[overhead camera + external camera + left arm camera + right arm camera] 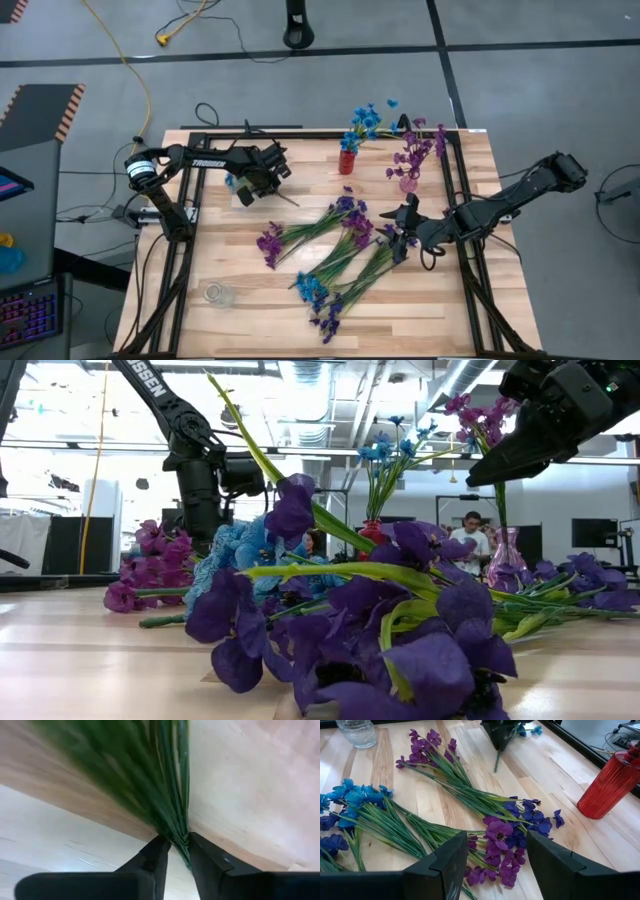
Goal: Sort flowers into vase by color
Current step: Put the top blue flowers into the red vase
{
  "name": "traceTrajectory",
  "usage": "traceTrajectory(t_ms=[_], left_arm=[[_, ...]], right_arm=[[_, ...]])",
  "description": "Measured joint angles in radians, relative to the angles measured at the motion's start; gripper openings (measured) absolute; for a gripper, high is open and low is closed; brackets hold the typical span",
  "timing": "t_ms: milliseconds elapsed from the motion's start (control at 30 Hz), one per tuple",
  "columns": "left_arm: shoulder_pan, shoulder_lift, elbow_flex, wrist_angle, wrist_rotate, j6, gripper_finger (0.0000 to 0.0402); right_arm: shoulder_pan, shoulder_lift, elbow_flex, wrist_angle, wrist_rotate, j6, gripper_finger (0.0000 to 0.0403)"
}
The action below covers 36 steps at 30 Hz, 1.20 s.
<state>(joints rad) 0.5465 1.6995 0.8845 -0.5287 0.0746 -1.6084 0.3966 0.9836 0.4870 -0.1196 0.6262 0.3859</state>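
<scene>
While my left fingers (pixel 179 851) pinched a green flower stem (pixel 170 795) above the tabletop (pixel 240 260), my right fingers (pixel 497 857) hung open over the loose flowers (pixel 340 250) heaped mid-tabletop. Blue blooms stood in the red vase (pixel 347 161), purple ones in the pink vase (pixel 408 183).

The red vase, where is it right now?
In the high view the red vase stands at the table's far edge, near the middle, holding blue flowers, with the pink vase to its right.
</scene>
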Motion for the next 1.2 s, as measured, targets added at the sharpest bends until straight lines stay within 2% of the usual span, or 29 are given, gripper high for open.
traceTrajectory(t_ms=[233, 467, 600, 867, 1067, 1200], left_arm=[[-0.009, 0.0, -0.001, -0.003, -0.026, 0.078, 0.001], [-0.005, -0.013, 0.005, -0.002, -0.032, 0.162, 0.0002], [0.009, -0.061, 0.011, -0.019, -0.111, 0.245, 0.0], [0.024, -0.256, 0.016, 0.027, -0.288, 0.44, 0.0], [0.003, -0.396, 0.017, 0.215, -0.398, 0.686, 0.0], [-0.036, -0.426, 0.018, 0.41, -0.413, 0.9, 0.0]], right_arm=[[0.0, 0.0, 0.0, 0.0, 0.0, 0.0, 0.023], [0.0, 0.0, 0.0, 0.0, 0.0, 0.0, 0.023], [0.0, 0.0, 0.0, -0.001, 0.0, 0.0, 0.023], [0.0, 0.0, 0.0, -0.001, 0.0, 0.0, 0.023], [0.0, 0.0, 0.0, -0.001, 0.0, 0.0, 0.023], [0.0, 0.0, 0.0, -0.003, 0.001, 0.0, 0.023]])
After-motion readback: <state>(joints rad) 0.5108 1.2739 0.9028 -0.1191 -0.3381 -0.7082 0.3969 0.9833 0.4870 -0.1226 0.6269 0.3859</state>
